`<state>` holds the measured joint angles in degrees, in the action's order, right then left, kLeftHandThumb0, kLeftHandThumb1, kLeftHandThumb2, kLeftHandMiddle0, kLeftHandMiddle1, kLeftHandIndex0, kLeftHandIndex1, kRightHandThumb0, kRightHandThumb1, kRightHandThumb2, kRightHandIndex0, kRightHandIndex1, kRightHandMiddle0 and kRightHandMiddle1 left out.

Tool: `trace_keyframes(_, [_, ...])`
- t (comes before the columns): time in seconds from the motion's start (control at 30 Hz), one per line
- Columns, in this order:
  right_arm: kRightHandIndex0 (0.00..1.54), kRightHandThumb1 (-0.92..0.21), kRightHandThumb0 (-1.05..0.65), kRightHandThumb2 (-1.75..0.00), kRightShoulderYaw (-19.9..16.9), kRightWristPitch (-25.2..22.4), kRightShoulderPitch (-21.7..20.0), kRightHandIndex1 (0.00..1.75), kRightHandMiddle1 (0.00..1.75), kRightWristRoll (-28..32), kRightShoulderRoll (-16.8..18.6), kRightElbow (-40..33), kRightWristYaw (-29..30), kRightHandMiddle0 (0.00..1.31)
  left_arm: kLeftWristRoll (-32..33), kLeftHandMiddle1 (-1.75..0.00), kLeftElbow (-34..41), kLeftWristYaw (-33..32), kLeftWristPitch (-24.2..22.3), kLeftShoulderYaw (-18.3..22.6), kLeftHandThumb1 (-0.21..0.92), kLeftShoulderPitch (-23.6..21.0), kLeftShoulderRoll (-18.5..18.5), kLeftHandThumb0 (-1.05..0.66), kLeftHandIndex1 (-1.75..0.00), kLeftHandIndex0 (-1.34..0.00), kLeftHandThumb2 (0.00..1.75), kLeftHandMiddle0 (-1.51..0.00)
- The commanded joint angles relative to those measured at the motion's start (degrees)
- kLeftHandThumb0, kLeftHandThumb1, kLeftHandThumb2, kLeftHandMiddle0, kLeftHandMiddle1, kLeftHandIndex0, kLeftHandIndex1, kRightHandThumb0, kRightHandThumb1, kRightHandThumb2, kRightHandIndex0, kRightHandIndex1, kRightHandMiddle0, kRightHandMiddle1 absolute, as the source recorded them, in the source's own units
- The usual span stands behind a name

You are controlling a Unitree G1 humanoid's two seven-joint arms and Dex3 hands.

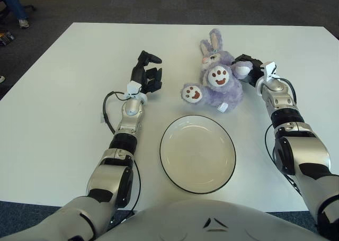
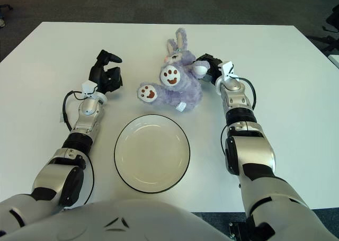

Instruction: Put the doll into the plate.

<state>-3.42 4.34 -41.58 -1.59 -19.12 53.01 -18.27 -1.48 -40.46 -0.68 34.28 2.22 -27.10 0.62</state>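
The right hand (image 1: pixel 249 67) is in against the doll (image 1: pixel 217 82), its dark fingers closed onto the purple plush at the doll's own left flank, toward the far half of the tabletop (image 1: pixel 47 114). The doll, a purple bunny, lies on its back on the tabletop, ears pointing to the far edge, one white paw pad turned up at its middle and the other stretched out toward the left edge. It sits just beyond the far rim of the plate (image 1: pixel 197 153), close but not on it. The plate rests on the tabletop near the near edge, roughly midway between the two arms. Over on the other side, the left hand (image 1: pixel 148 74) shows to the left of the doll, well apart from it, fingers curled in and holding nothing.
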Motion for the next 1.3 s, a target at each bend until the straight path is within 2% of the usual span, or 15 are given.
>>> trace_keyframes(0.0, [0.32,-0.66,-0.01,-0.85,1.76,-2.1,3.78,1.68,1.65,-0.78,0.92,-1.09,-1.41,0.31,-0.22,-1.75,-2.29,0.35,-0.37,-0.35,0.74,3.5,-0.31,-0.37,-1.75,-0.3,0.77,-1.12])
trace_keyframes(0.23, [0.35,-0.66,-0.01,-0.84,3.58,-5.08,6.49,1.65,1.63,-0.86,1.5,-8.02,-1.45,0.33,-0.25,-1.75,-2.69,0.33,-0.35,-0.29,0.74,3.3,-0.21,-0.37,-1.75,-0.3,0.77,-1.13])
trace_keyframes(0.47, [0.37,-0.67,-0.01,-0.78,6.27,-9.77,10.24,1.6,1.59,-1.71,1.61,-18.46,-1.39,0.36,-0.34,-1.75,-2.46,0.2,-0.87,-0.35,0.74,3.38,-0.32,-0.37,-1.75,-0.3,0.77,-1.13])
trace_keyframes(0.63, [0.4,-0.77,-0.01,-0.58,8.29,-13.0,11.65,1.52,1.51,-2.5,1.18,-23.97,-2.25,0.39,-0.44,-1.75,-2.42,0.21,-0.84,-0.43,0.74,3.4,-0.3,-0.37,-1.75,-0.3,0.77,-1.12])
trace_keyframes(0.7, [0.39,-0.85,-0.01,-0.44,8.83,-13.5,12.44,1.49,1.48,-2.36,1.15,-25.52,-3.06,0.38,-0.5,-1.75,-2.46,0.28,-0.81,-0.48,0.74,3.36,-0.22,-0.37,-1.75,-0.3,0.77,-1.12])
trace_keyframes(0.8, [0.37,-0.88,-0.01,-0.4,9.28,-14.15,13.57,1.5,1.49,-2.05,1.15,-27.53,-3.68,0.36,-0.6,-1.75,-2.47,0.3,-0.86,-0.54,0.74,3.33,-0.14,-0.37,-1.75,-0.3,0.77,-1.12])
trace_keyframes(0.9, [0.35,-0.81,-0.01,-0.55,9.98,-14.61,15.03,1.56,1.54,-2.37,0.97,-30.48,-4.0,0.34,-0.77,-1.75,-2.34,0.2,-1.16,-0.64,0.74,3.35,-0.06,-0.37,-1.75,-0.3,0.77,-1.13])
trace_keyframes(1.03, [0.34,-0.78,-0.01,-0.62,10.55,-15.0,15.65,1.58,1.57,-2.97,0.67,-32.07,-3.82,0.33,-0.79,-1.75,-2.24,0.11,-1.32,-0.7,0.74,3.38,-0.05,-0.37,-1.75,-0.3,0.77,-1.13])
trace_keyframes(1.17, [0.32,-0.88,-0.01,-0.45,11.6,-15.62,16.2,1.55,1.54,-4.16,0.17,-33.89,-3.65,0.31,-0.7,-1.75,-2.09,0.09,-1.45,-0.71,0.74,3.43,-0.08,-0.37,-1.75,-0.3,0.77,-1.13])
trace_keyframes(1.27, [0.36,-0.91,-0.01,-0.41,12.37,-15.93,16.37,1.53,1.54,-5.01,-0.14,-34.56,-3.62,0.25,-0.62,-1.75,-2.16,0.14,-1.25,-0.69,0.74,3.4,-0.09,-0.37,-1.75,-0.3,0.77,-1.13])
